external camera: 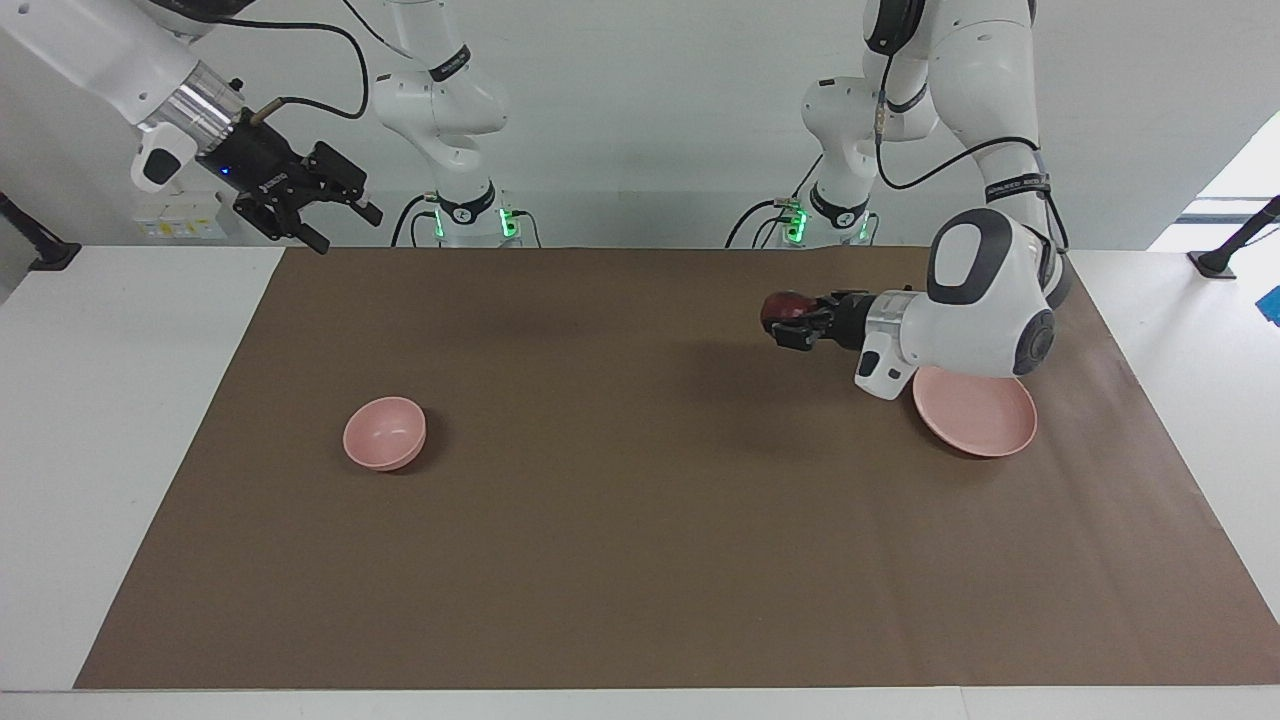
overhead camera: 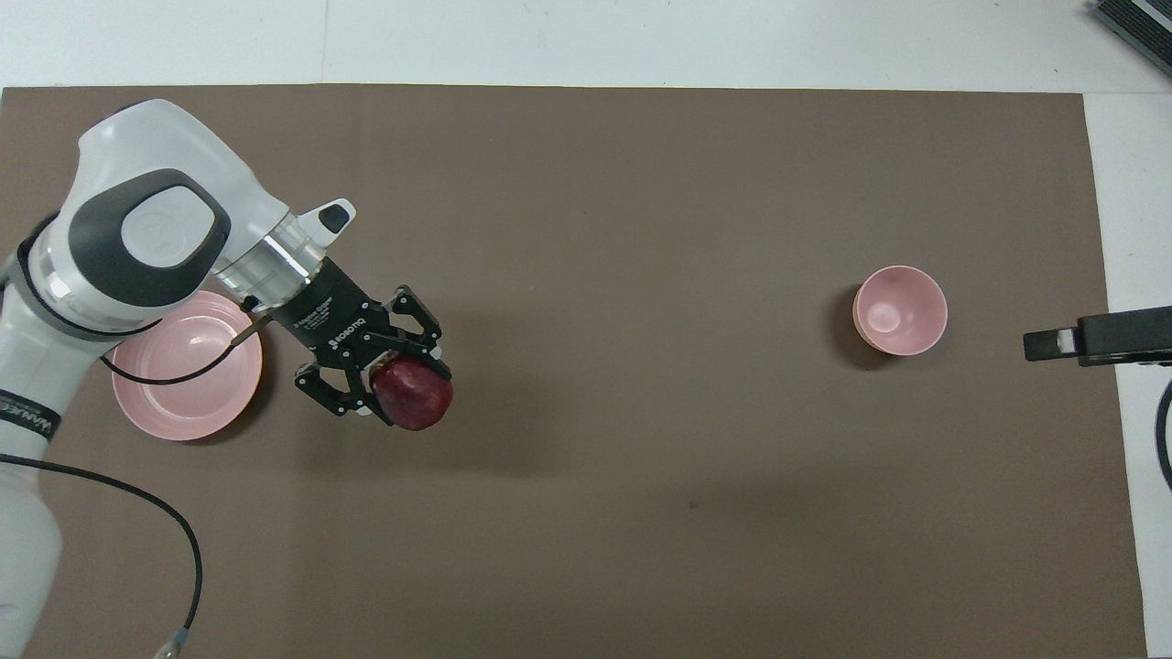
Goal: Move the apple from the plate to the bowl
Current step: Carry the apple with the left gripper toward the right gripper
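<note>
Pink bowl (external camera: 385, 432) lower-left of frame, empty. Left gripper (external camera: 790, 320) clamps apple (external camera: 783, 305) mid-right, beside plate (external camera: 985, 420). Right gripper (external camera: 335, 215) upper-left, fingers apart, holding nothing, moving.

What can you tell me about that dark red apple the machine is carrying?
The apple is small, round and dark red, with a smooth, slightly glossy skin. No stem shows. It is off the plate and up in the air, clamped between the black fingers of the left gripper, which is all that touches it. It hangs over the bare brown mat just beside the plate, toward the left arm's end of the table. The bowl sits toward the right arm's end, with nothing in it.
</note>
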`<action>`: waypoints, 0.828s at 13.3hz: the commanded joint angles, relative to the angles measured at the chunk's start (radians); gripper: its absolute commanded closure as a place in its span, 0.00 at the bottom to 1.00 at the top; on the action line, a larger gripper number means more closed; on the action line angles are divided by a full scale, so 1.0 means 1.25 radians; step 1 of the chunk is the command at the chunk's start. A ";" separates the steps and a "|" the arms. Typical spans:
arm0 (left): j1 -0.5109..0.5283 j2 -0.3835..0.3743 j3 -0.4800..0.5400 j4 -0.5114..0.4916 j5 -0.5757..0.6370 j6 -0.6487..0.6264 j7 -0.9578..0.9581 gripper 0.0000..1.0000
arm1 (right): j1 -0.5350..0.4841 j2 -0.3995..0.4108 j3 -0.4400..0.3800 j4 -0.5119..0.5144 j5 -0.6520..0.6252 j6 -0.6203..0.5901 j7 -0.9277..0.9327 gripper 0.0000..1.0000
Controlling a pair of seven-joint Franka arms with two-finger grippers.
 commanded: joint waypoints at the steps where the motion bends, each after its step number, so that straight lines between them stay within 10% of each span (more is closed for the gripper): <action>1: -0.078 0.009 0.012 0.020 -0.070 0.051 -0.082 1.00 | 0.002 0.047 0.009 -0.022 0.120 0.013 -0.027 0.00; 11: -0.115 -0.001 -0.161 -0.002 -0.397 0.406 -0.135 1.00 | -0.043 0.075 0.009 -0.167 0.461 0.005 -0.067 0.00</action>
